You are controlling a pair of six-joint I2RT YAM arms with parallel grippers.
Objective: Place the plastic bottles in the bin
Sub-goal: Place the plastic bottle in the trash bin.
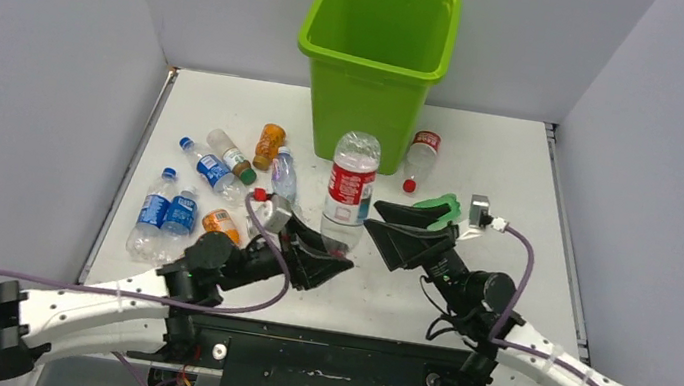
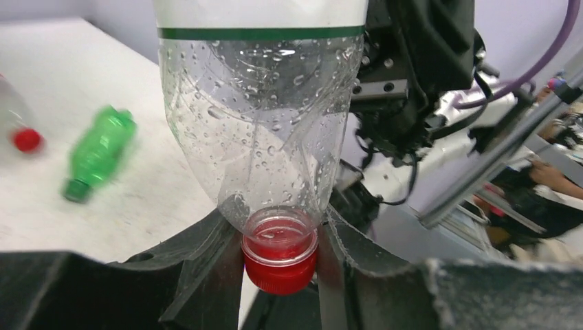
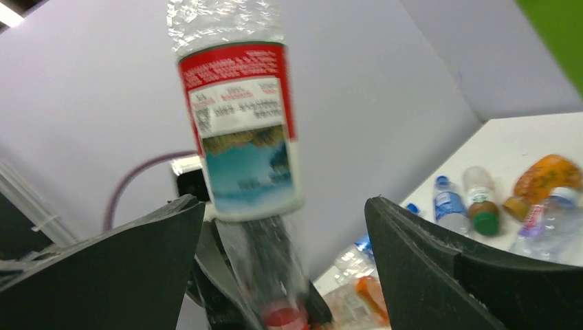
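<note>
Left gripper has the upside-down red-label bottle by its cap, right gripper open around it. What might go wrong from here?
1. The left gripper pinches only the small red cap, with the whole bottle standing above it; it may tip or slip out on the swing to the bin.
2. The open right gripper flanks the bottle, so a sideways move might knock it.
3. The bin is tall; a low carry may strike its wall.

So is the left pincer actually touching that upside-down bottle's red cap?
Touching. The left wrist view shows the left pincer closed against both sides of the red cap of the upside-down bottle.
</note>
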